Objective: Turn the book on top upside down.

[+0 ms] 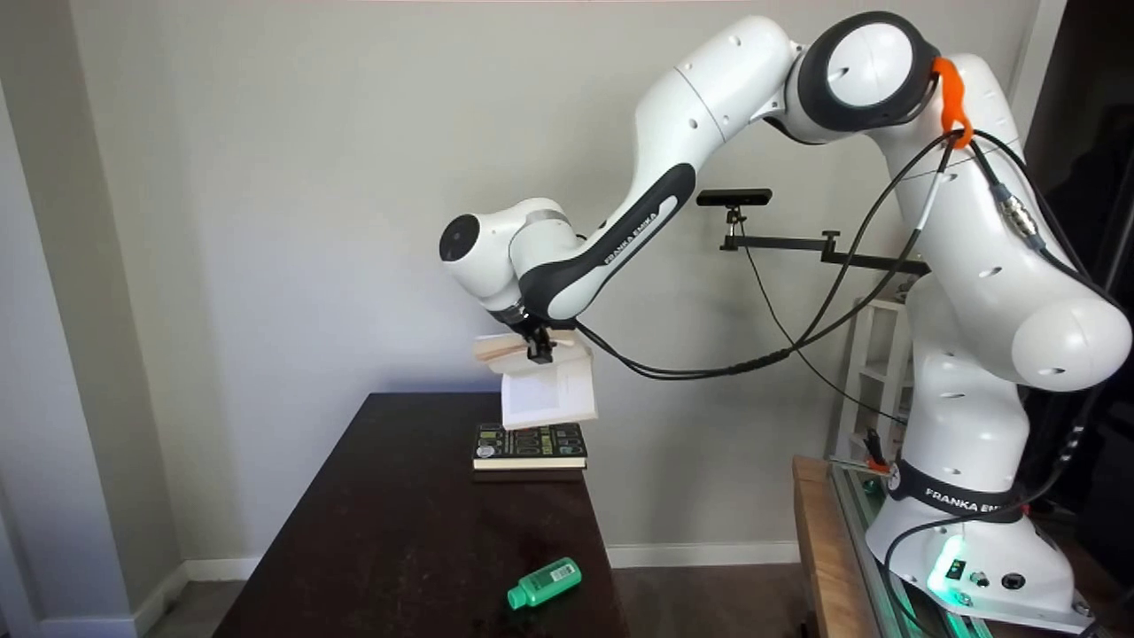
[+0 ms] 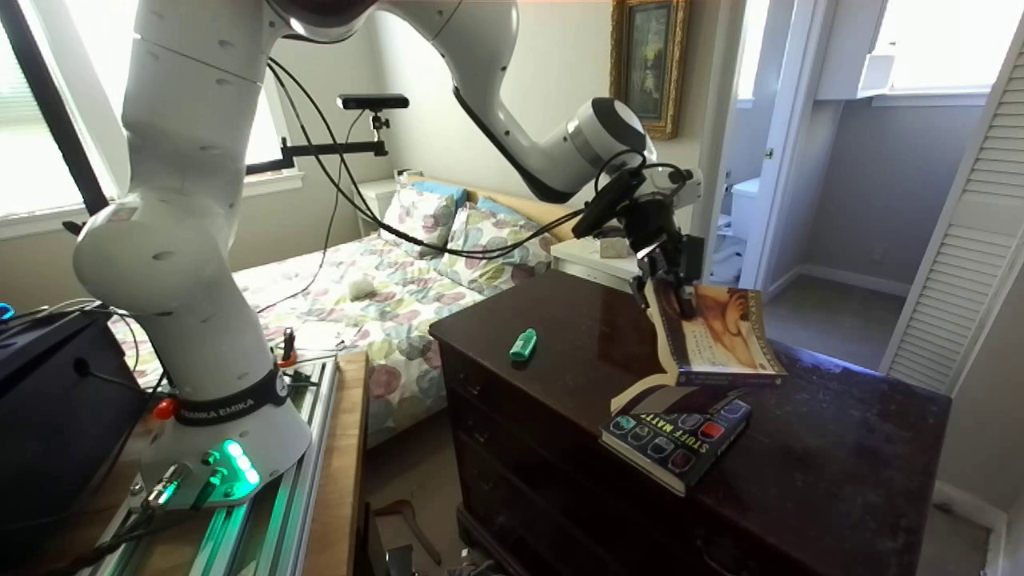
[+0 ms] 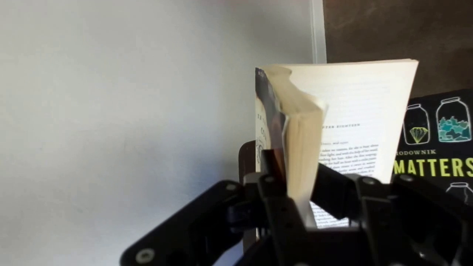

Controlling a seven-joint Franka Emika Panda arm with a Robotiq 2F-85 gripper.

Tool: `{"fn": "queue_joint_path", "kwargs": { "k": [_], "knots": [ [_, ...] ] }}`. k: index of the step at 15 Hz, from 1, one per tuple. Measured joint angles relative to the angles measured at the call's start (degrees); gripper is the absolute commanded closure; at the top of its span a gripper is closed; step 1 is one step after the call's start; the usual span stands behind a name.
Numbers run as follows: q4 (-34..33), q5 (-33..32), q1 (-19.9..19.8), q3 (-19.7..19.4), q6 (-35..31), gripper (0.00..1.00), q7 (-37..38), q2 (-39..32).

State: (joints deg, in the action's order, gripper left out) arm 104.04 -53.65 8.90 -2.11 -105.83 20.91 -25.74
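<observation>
The book on top, a paperback with a tan and reddish-orange cover, shows in both exterior views [image 1: 551,394] [image 2: 726,328] and in the wrist view [image 3: 303,147]. My gripper [image 1: 539,353] [image 2: 666,298] [image 3: 300,177] is shut on its front cover and a thick block of pages. The book is raised and tilted. Its remaining pages and back part hang open below, printed pages showing. Below it lies a dark hardcover with jar drawings [image 1: 530,450] [image 2: 680,440] [image 3: 434,147]. I cannot tell whether the hanging part touches the hardcover.
The hardcover lies on a dark brown dresser [image 1: 407,514] [image 2: 832,464], near its edge. A small green bottle [image 1: 545,582] [image 2: 523,345] lies on its side on the same top. A wall [image 1: 310,221] stands behind the dresser. Cables [image 1: 709,370] hang from the arm.
</observation>
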Motion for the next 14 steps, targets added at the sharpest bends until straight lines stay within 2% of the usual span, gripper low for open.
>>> {"fn": "queue_joint_path", "kwargs": {
  "k": [8, 11, 14],
  "knots": [
    [0.5, -14.6, 2.6, 2.2, -0.6, 0.95, 0.4, -3.6],
    [1.5, -20.8, 3.1, 2.5, -0.6, 0.95, 2.6, -5.0],
    [3.4, -24.2, 3.2, 3.2, -0.5, 0.95, 6.6, -7.0]
  ]
}}
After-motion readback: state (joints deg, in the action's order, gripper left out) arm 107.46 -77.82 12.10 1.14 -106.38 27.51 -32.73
